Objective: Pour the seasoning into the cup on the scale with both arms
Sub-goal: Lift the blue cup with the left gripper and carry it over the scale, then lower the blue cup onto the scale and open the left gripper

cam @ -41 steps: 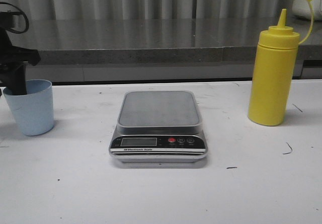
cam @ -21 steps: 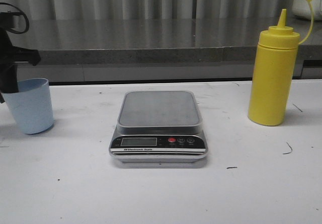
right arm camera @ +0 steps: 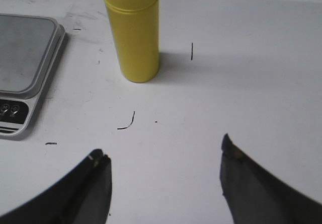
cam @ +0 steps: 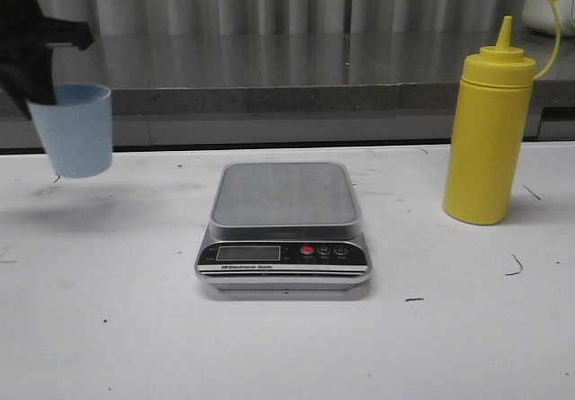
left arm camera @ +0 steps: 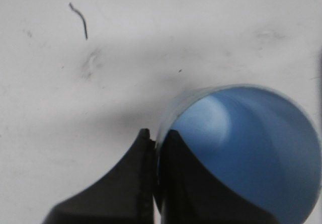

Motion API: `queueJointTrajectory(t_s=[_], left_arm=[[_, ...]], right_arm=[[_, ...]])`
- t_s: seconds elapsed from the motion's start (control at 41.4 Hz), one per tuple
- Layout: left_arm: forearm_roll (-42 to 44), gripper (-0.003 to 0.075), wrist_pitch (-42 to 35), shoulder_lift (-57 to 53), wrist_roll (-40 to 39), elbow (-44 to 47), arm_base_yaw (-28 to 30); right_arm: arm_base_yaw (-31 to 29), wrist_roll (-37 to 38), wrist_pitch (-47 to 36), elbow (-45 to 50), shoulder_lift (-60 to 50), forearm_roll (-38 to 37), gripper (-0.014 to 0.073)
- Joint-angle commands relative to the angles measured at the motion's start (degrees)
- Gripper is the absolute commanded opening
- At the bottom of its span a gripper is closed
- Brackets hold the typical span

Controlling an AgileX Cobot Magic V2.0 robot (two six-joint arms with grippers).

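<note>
My left gripper (left arm camera: 153,148) pinches the rim of the blue cup (cam: 72,130), up in the air left of the scale (cam: 283,225), so it needs setting down, while my right gripper (right arm camera: 163,156) is partly open, the yellow bottle (cam: 490,130) untouched far right.

White table (cam: 287,346), steel counter (cam: 296,63), grey curtain (cam: 296,0).
</note>
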Motion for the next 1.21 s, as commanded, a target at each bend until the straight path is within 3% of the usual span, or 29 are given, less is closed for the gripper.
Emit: queueJointTrajectory(t_s=[0.0, 0.556, 0.967, 1.184], left_arm=[[-0.63, -0.002, 0.79, -3.2, -0.4, -6.1, -2.67], [-0.35, -0.002, 0.86, 0.97, -0.4, -17.16, -20.12], [2.05, -0.002, -0.06, 5.76, -1.03, -19.36, -23.08], [2.19, -0.002, 0.43, 5.76, -5.18, -19.36, -23.08]], right_arm=[[-0.32, -0.52, -4.05, -1.96, 0.25, -0.43, 0.0488], [-0.32, -0.52, -4.05, -1.96, 0.25, -0.43, 0.0488], [-0.32, -0.52, -4.0, -1.96, 0.25, -0.43, 0.0488], [-0.32, -0.52, -4.0, -1.96, 0.25, -0.43, 0.0488]])
